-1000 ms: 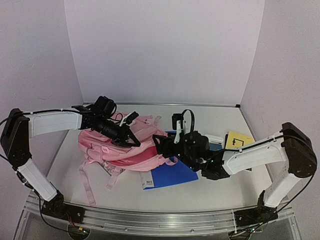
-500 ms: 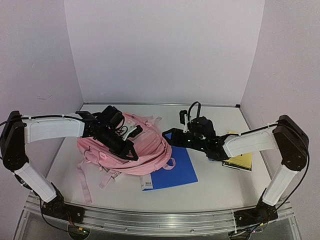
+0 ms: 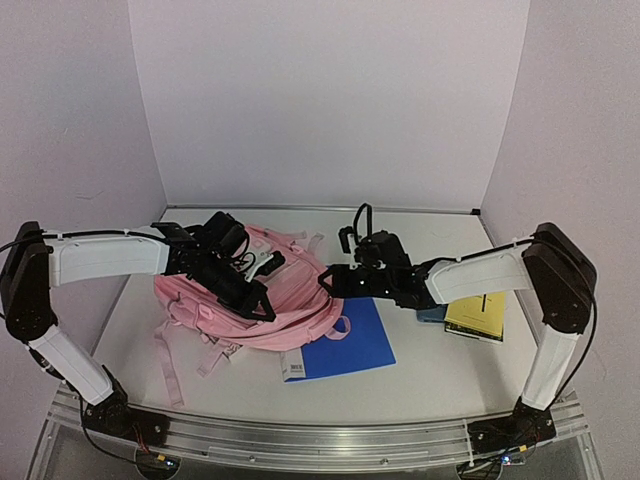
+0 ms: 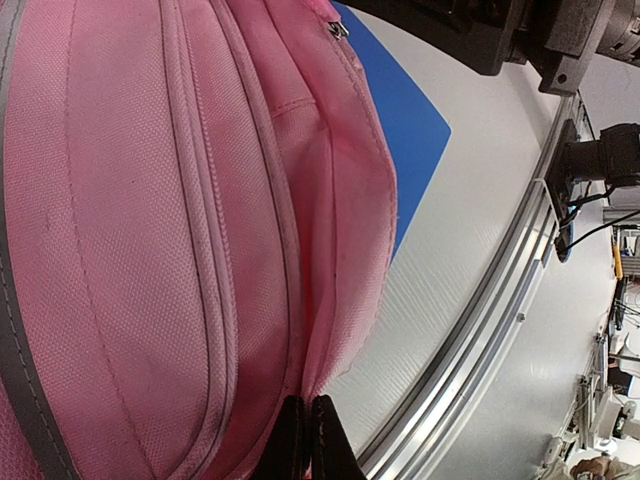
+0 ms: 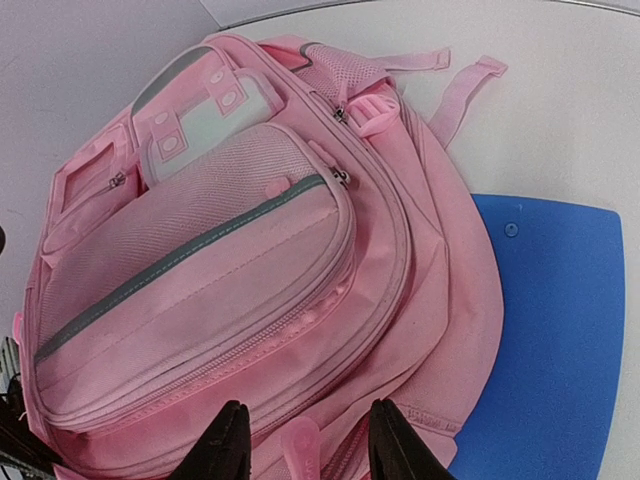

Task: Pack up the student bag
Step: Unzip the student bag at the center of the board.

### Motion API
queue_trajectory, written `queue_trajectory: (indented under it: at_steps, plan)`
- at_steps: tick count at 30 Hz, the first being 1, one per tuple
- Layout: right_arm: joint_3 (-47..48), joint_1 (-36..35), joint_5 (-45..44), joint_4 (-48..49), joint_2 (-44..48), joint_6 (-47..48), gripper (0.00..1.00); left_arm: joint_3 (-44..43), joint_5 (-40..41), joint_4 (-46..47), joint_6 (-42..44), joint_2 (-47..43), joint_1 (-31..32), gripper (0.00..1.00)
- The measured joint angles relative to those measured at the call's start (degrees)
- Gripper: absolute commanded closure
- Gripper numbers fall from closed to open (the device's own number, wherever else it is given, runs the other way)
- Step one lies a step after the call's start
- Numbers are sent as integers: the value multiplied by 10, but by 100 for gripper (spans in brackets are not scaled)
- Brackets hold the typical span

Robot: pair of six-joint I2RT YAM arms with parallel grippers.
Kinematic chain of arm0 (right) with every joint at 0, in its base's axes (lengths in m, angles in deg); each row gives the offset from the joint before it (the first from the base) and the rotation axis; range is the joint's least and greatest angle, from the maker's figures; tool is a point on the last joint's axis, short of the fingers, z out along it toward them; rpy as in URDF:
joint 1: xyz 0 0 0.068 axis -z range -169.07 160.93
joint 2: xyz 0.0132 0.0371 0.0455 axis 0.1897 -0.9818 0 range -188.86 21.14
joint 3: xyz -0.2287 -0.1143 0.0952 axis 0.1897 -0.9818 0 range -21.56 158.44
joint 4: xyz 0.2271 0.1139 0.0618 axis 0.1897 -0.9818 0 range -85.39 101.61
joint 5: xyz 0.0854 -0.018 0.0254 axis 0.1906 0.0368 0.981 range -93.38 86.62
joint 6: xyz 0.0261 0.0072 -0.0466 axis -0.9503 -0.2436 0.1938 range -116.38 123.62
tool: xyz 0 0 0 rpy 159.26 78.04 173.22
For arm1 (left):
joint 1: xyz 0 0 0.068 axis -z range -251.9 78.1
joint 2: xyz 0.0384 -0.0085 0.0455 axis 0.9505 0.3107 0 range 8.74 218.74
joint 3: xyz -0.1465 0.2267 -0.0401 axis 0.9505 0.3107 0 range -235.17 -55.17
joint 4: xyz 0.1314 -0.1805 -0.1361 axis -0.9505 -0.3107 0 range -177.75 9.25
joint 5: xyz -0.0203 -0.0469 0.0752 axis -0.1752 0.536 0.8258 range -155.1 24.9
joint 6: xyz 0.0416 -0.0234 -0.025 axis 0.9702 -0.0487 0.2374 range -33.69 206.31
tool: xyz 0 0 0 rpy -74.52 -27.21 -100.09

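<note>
Swung clear of the blue folder [image 3: 355, 345], the right fingers [image 5: 228, 445] now sit at the right side of the student bag [image 3: 295, 300], which lies slumped on the table [image 3: 430, 380], partly over that folder. They are half-closed astride a pink zip tab [image 5: 300, 440], not yet touching it. The left fingers [image 4: 297, 452] pinch the bag's edge tight. Centre the tab, close fully, then pull along the zip against the left hold.
</note>
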Motion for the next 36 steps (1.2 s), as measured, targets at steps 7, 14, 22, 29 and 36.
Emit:
queue_trajectory:
  at_steps: [7, 14, 22, 29, 36]
  plan:
    - [23, -3, -10, -23, -20, 15, 75, 0, 0, 0, 2, 0, 0, 100]
    - [27, -8, -14, -28, -24, 17, 100, 0, 8, 0, 1, 0, 0, 100]
    - [24, -10, -69, -29, -20, -13, 100, 4, 42, 5, -10, -8, 5, 100]
    - [16, -23, -140, -28, -9, -78, 100, 18, 90, 17, -24, -44, 8, 100]
    - [28, -28, -170, -22, -13, -107, 100, 41, 98, 32, -30, -72, 8, 100]
